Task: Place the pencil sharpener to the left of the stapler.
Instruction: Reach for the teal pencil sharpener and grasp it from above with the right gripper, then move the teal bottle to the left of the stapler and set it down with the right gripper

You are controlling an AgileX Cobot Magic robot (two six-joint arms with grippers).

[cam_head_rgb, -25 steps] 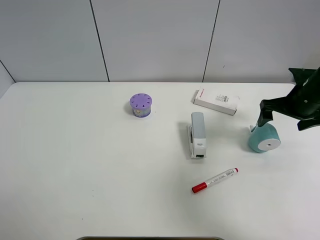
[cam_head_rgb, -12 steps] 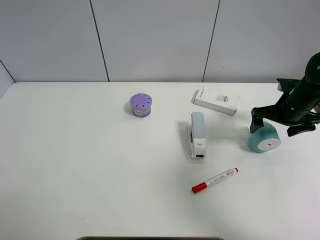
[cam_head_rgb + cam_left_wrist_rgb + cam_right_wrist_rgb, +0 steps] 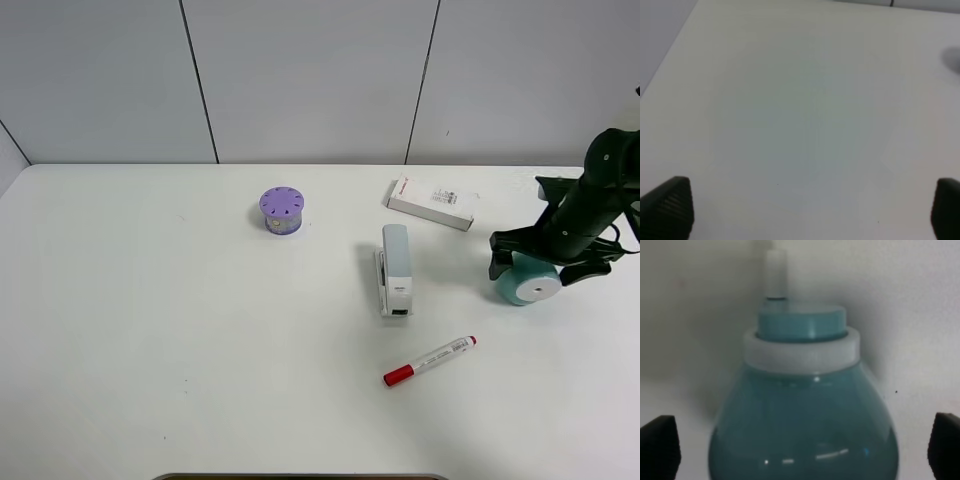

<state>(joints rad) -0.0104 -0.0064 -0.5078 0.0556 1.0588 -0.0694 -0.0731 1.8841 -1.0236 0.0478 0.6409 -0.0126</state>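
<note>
Pencil sharpener [image 3: 535,288] on counter [image 3: 200,330], well right of stapler [image 3: 394,270]; right fingers [image 3: 659,446] spread wide on both sides of it, not touching; left fingers [image 3: 669,206] likewise spread apart, over counter.

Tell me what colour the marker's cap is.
The marker's cap is red; it shows best in the exterior high view.
</note>
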